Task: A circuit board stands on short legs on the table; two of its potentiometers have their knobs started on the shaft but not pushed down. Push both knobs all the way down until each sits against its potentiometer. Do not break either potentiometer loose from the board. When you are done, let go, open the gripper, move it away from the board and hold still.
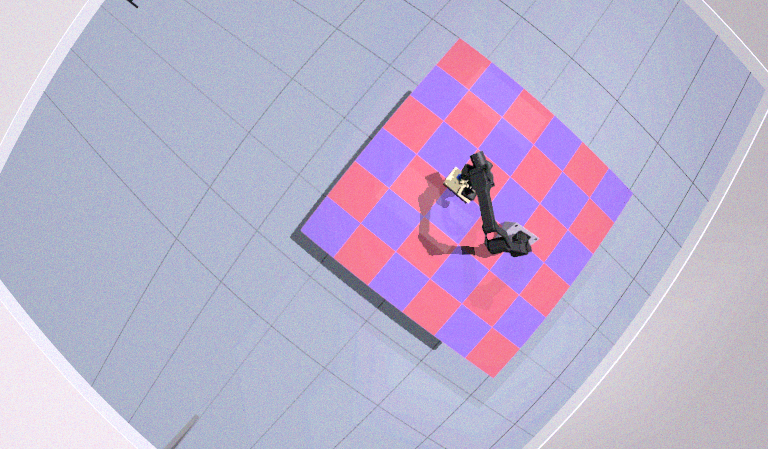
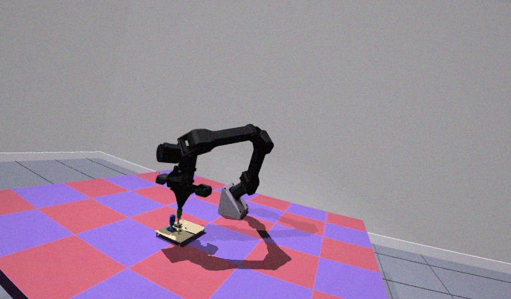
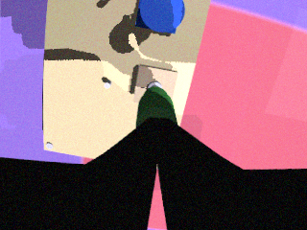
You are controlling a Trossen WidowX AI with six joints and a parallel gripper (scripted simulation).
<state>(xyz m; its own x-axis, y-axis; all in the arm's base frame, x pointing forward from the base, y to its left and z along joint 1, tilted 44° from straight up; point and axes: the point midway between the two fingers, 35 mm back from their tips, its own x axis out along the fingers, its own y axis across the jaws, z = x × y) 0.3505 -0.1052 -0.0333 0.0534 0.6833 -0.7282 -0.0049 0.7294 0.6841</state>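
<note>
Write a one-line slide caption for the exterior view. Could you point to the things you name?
The closed hand (image 2: pixel 179 208) points straight down at the green knob (image 2: pixel 179 214), beside the blue knob (image 2: pixel 171 220) on the cream circuit board (image 2: pixel 192 226).

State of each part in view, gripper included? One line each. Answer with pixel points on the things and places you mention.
Gripper (image 2: pixel 179 208) (image 3: pixel 157 128): shut, fingertips at the top of the green knob.
Green knob (image 2: pixel 179 214) (image 3: pixel 155 106): upright, raised, a gap between it and its potentiometer.
Blue knob (image 2: pixel 171 220) (image 3: pixel 161 11): upright; whether fully seated, can't tell.
Circuit board (image 1: pixel 452 183) (image 2: pixel 193 226) (image 3: pixel 77 110): level on its legs.
Arm (image 1: pixel 485 203) (image 2: pixel 229 135): bent over the board, gripper pointing down.
</note>
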